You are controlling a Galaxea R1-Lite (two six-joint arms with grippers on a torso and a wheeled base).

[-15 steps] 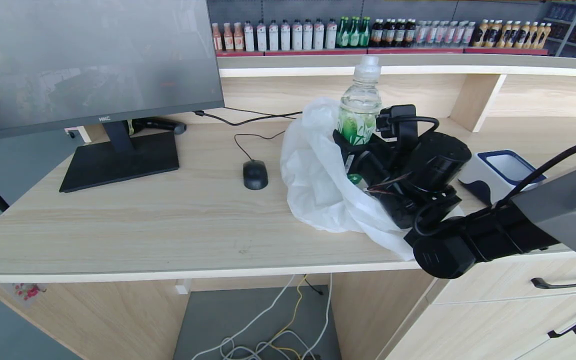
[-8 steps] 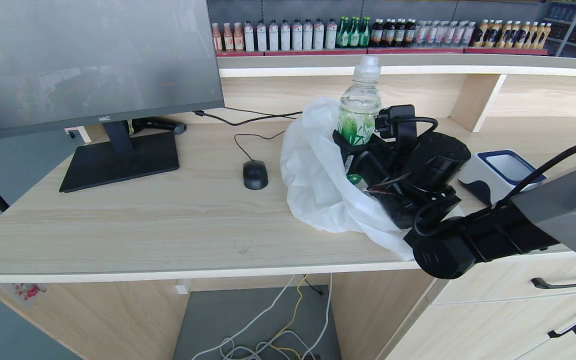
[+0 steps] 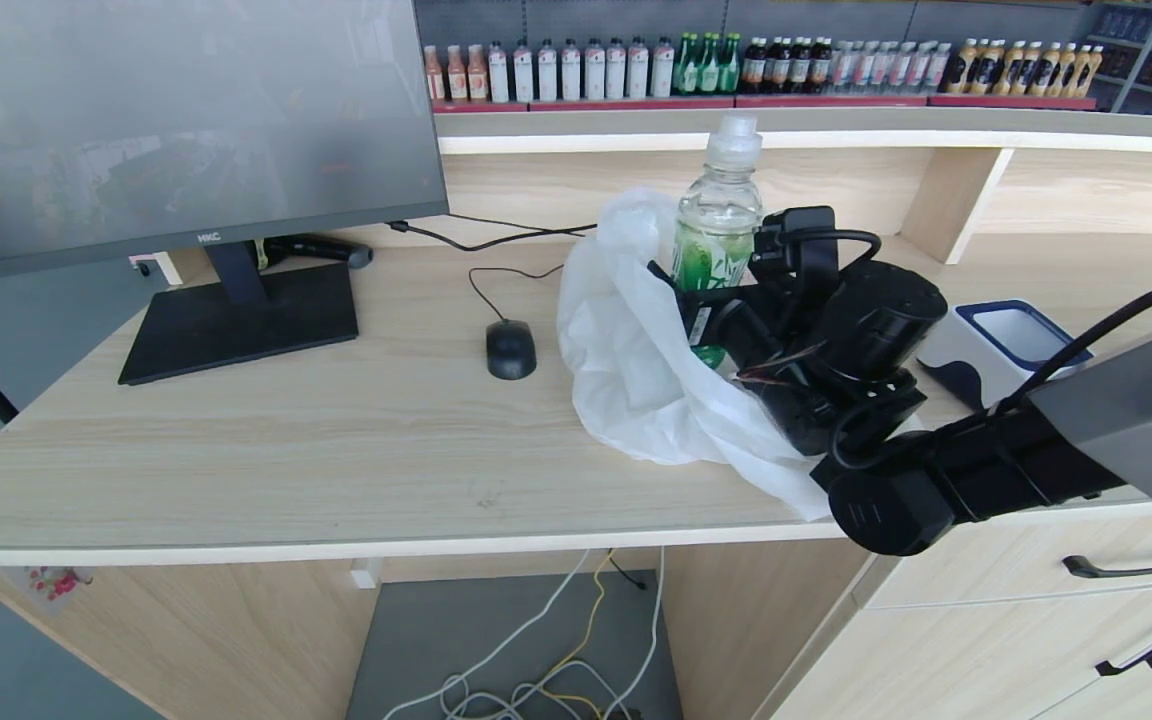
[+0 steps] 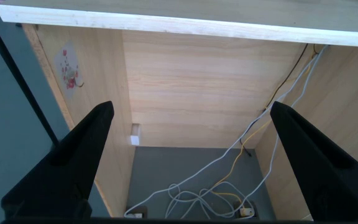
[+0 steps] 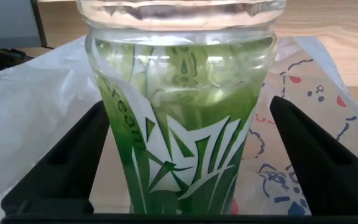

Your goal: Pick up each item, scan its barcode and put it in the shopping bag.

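At centre right of the head view you have a clear plastic bottle [image 3: 719, 235] with a frosted pale cap. Its label is green, streaked with white leaf shapes and white lettering. The crumpled white, half-sheer plastic shopping bag [image 3: 636, 360] beside it looks milky. In the right wrist view a white printed surface [image 5: 303, 81] beside the bottle carries small blue and red cartoon marks. Your right gripper [image 3: 706, 285] is matte black, and so is your left gripper [image 4: 185, 162]. The pale wood-grain counter [image 3: 336, 430] runs in beige streaks. Left of centre lies a black computer mouse [image 3: 510, 349]. At upper left is a grey-screened monitor [image 3: 186, 120] on a black foot. At right is a white scanner box [image 3: 1006, 345] rimmed in dark blue. At bottom centre are white and yellow cables [image 3: 588, 612].
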